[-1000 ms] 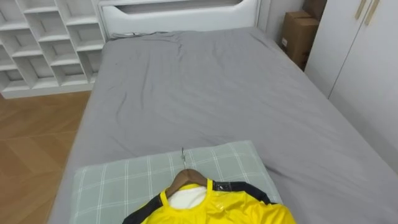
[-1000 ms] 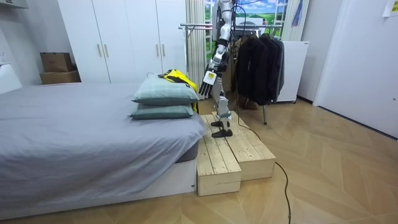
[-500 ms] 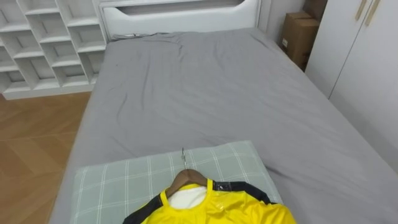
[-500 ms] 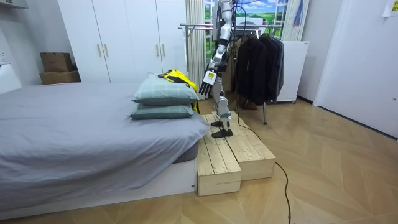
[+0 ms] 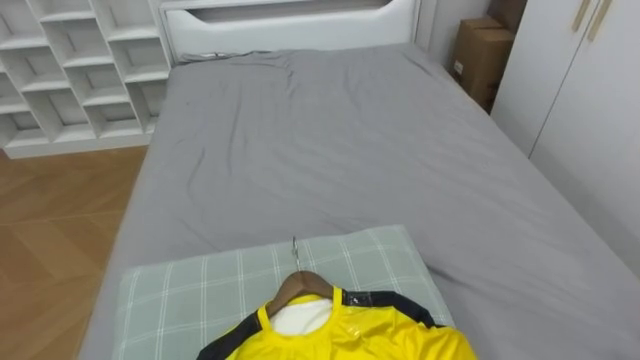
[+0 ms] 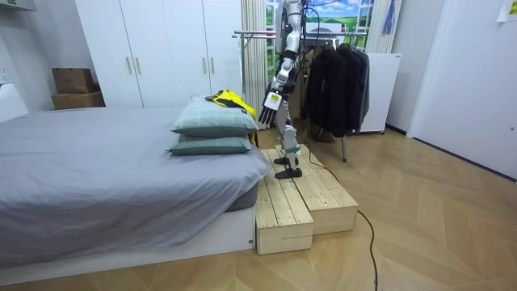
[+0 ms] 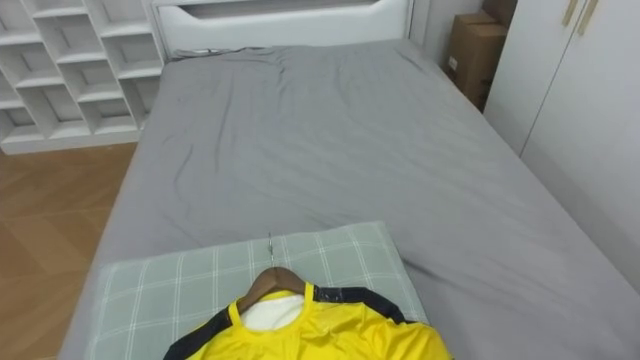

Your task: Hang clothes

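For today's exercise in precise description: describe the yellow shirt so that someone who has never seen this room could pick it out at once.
Find the grey-sheeted bed, then the green checked pillow at the end away from its headboard. On that pillow lies the yellow shirt on a wooden hanger; it alone is bright yellow with dark shoulder trim.

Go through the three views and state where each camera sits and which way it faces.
Left eye view: on the robot's head, looking down along the grey bed toward its headboard, with the yellow shirt on its hanger at the lower edge.
Right eye view: beside it, facing the same scene, slightly offset.
Room view: standing off the bed's side, seeing the robot on the wooden platform, its left hand hanging by the pillows.
Shared: bed, pillows and yellow shirt appear in all three.
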You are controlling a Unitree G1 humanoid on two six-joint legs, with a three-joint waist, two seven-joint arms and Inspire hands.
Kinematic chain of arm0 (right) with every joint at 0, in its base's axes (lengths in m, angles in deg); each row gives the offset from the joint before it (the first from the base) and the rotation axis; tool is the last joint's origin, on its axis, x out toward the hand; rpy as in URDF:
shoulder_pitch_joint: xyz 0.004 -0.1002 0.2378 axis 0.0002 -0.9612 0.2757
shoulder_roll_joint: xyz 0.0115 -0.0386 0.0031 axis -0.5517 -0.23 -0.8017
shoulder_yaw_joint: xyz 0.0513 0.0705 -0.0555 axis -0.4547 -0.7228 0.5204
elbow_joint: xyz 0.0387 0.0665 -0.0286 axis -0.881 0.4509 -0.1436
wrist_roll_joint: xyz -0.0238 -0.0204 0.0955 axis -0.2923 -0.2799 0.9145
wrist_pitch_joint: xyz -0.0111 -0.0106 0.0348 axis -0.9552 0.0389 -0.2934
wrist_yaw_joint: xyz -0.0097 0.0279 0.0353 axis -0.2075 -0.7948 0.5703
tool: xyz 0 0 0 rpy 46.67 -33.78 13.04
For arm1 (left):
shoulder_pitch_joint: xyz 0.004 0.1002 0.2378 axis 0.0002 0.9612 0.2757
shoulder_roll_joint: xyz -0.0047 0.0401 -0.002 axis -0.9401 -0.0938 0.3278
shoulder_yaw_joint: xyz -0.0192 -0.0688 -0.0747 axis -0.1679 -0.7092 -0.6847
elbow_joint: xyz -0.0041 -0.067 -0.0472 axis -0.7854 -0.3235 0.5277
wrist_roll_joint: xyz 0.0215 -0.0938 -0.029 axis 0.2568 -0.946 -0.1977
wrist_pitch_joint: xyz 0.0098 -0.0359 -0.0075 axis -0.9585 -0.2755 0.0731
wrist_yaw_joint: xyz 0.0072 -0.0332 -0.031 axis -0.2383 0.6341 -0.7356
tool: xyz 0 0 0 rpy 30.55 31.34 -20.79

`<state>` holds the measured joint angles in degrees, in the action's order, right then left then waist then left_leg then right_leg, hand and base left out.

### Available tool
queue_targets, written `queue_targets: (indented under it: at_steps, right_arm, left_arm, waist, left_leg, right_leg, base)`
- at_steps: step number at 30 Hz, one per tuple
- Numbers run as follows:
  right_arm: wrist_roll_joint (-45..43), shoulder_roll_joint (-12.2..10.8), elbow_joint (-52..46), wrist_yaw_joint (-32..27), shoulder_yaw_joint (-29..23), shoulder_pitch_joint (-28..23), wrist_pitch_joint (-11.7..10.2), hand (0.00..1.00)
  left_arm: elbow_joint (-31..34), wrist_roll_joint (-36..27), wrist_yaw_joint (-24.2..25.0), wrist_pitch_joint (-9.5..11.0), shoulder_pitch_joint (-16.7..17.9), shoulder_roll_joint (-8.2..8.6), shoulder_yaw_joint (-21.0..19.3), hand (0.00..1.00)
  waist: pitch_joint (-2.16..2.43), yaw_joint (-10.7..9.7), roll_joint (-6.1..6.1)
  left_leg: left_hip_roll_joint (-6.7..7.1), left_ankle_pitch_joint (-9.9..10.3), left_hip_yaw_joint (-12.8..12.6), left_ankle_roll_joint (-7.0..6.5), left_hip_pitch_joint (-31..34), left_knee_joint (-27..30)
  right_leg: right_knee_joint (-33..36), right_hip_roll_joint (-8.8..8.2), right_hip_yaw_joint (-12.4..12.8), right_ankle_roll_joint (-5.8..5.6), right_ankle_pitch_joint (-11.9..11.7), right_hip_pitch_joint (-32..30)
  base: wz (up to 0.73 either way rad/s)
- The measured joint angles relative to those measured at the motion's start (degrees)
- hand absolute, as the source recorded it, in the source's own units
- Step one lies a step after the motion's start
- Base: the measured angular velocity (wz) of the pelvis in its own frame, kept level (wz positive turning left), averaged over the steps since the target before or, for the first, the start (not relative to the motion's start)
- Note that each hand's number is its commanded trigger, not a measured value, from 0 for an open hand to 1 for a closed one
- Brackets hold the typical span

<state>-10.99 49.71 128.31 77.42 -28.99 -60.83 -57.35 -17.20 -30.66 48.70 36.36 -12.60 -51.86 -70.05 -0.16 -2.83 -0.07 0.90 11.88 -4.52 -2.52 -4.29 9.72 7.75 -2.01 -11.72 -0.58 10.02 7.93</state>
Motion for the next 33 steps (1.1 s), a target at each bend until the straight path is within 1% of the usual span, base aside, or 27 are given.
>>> queue_targets:
  at_steps: [3,8,11,13,15,19,22,23,25,27,29,30,31,32,33]
  right_arm:
    - [-2.1,0.0,0.0,-0.9,0.0,0.3,-0.5,0.00]
    - [-3.8,0.0,-0.3,-1.7,-0.5,0.4,-0.5,0.00]
    - [-3.7,-0.1,-0.3,-2.2,-1.3,0.3,-0.5,0.00]
    - [-3.2,-0.1,-0.3,-2.2,-2.1,0.1,-0.4,0.00]
    - [-2.7,-0.1,-0.3,-2.3,-2.2,-0.2,-0.3,0.00]
    - [-1.3,-0.1,-0.3,-2.3,-2.7,-0.8,-0.1,0.00]
    - [-0.6,-0.1,-0.7,-2.5,-2.8,-1.3,0.1,0.00]
    - [-0.5,-0.1,-0.7,-2.7,-2.8,-1.3,0.1,0.00]
    - [-0.5,-0.1,-0.7,-3.1,-2.8,-1.3,0.1,0.00]
    - [-0.6,-0.1,-0.8,-3.4,-2.8,-1.3,0.1,0.00]
    - [-0.7,-0.1,-0.8,-3.7,-2.8,-1.4,0.1,0.00]
    - [-0.7,-0.1,-0.8,-4.1,-2.7,-1.4,0.2,0.00]
    - [-0.8,0.0,-0.8,-4.4,-2.7,-1.4,0.2,0.00]
    - [-0.9,0.1,-0.8,-4.5,-2.7,-1.4,0.2,0.00]
    - [-1.1,0.1,-0.7,-4.6,-2.7,-1.3,0.2,0.00]
  left_arm:
    - [-0.1,-0.5,0.0,0.0,0.1,0.00,-0.1,0.00]
    - [-0.1,-0.4,0.0,0.1,0.2,-0.04,-0.4,0.00]
    - [0.0,-0.4,-0.4,0.2,1.0,-0.04,-2.4,0.00]
    - [0.0,-0.4,-1.5,0.2,1.3,-0.03,-3.4,0.00]
    - [0.0,-0.4,-3.2,0.1,1.7,-0.10,-4.8,0.00]
    - [0.0,0.3,-6.2,-0.1,2.6,-0.47,-5.0,0.00]
    - [0.1,0.3,-9.3,-0.5,3.4,-0.87,-7.0,0.00]
    - [0.1,0.3,-9.9,-0.5,3.5,-1.02,-7.0,0.00]
    - [0.7,0.3,-12.8,-0.5,3.5,-1.38,-7.1,0.00]
    - [1.3,0.9,-14.9,-0.5,3.6,-1.44,-7.4,0.00]
    - [2.1,1.1,-17.2,-0.3,3.8,-1.44,-8.8,0.00]
    - [2.4,0.9,-19.3,-0.3,4.0,-1.48,-9.2,0.00]
    - [3.0,0.8,-21.2,-0.2,3.9,-1.51,-9.2,0.00]
    - [3.0,0.8,-22.0,-0.2,3.8,-1.54,-9.3,0.00]
    - [3.0,0.8,-23.5,-0.2,3.7,-1.65,-9.4,0.00]
  waist:
    - [-0.03,0.1,-0.11]
    - [-0.14,0.1,-0.32]
    - [-0.13,0.1,-0.18]
    - [-0.13,0.1,-0.11]
    - [-0.05,0.1,0.07]
    - [0.02,0.1,0.34]
    - [0.00,0.2,0.53]
    - [-0.01,0.2,0.56]
    - [-0.18,0.3,0.69]
    - [-0.23,0.3,0.64]
    - [-0.17,0.6,0.61]
    - [-0.16,0.6,0.55]
    - [-0.10,0.6,0.45]
    - [-0.01,0.6,0.43]
    - [-0.03,0.6,0.55]
  left_leg:
    - [-0.03,0.0,0.0,0.00,-0.2,0.0]
    - [-0.04,0.0,0.0,0.00,-0.2,-0.1]
    - [0.02,0.0,0.1,0.02,-0.1,0.0]
    - [0.06,0.1,0.1,0.04,-0.1,0.0]
    - [0.10,0.1,0.4,0.05,0.0,0.1]
    - [0.20,0.1,0.6,0.04,0.0,0.1]
    - [0.25,0.1,0.7,0.03,-0.1,0.5]
    - [0.26,0.1,0.7,0.03,-0.1,0.5]
    - [0.31,0.1,0.6,0.03,-0.1,0.2]
    - [0.36,0.1,0.6,0.02,-0.1,0.2]
    - [0.42,0.1,0.6,0.01,0.0,0.2]
    - [0.47,0.0,0.6,0.00,0.0,0.2]
    - [0.56,0.0,0.6,-0.01,0.0,0.3]
    - [0.61,0.0,0.6,-0.01,0.0,0.3]
    - [0.69,0.0,0.6,-0.02,0.0,0.4]
  right_leg:
    - [0.0,-0.02,0.0,0.00,0.0,0.2]
    - [0.0,-0.04,0.0,0.00,0.0,0.2]
    - [0.0,-0.02,0.0,0.00,0.0,0.2]
    - [0.0,-0.02,-0.1,0.00,0.0,0.2]
    - [-0.1,-0.02,-0.4,-0.01,0.0,0.3]
    - [-0.1,-0.12,-0.9,-0.02,0.0,0.3]
    - [-0.1,-0.17,-0.9,-0.02,0.0,0.4]
    - [-0.1,-0.18,-1.0,-0.02,0.0,0.4]
    - [-0.1,-0.25,-1.0,-0.02,0.0,0.4]
    - [-0.1,-0.29,-0.9,-0.05,0.0,0.4]
    - [-0.1,-0.36,-0.9,-0.06,0.1,0.4]
    - [-0.1,-0.41,-0.9,-0.06,0.1,0.4]
    - [-0.1,-0.47,-0.9,-0.10,0.2,0.4]
    - [-0.1,-0.50,-0.9,-0.09,0.2,0.4]
    - [-0.1,-0.56,-0.9,-0.12,0.2,0.4]
  base:
    - [0.00]
    - [0.00]
    - [0.00]
    - [0.00]
    - [0.04]
    - [0.04]
    - [0.00]
    - [0.00]
    - [0.00]
    - [0.00]
    - [0.00]
    - [0.00]
    - [0.00]
    - [0.00]
    - [0.00]
